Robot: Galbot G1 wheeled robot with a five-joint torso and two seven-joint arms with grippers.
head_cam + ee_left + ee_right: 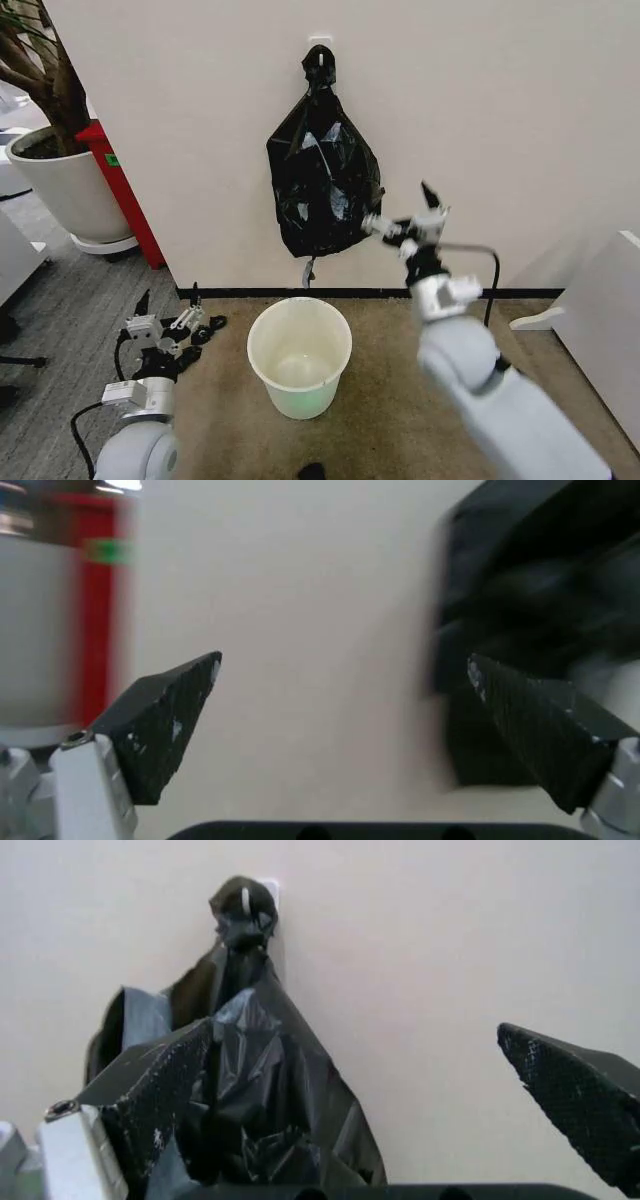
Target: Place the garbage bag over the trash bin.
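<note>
The garbage bag [322, 175] hangs long and straight down from a wall hook, top middle. The right hand [404, 218] is up just beside its right edge, fingers spread and holding nothing. The left hand [170, 305], also spread, is moving low left, farther away. The trash bin [299, 355] stands on the floor below the bag.

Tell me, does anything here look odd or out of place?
The garbage bag hangs from a wall hook instead of lining the trash bin below, which stands bare. The right gripper is raised beside the bag, jaws open.
</note>
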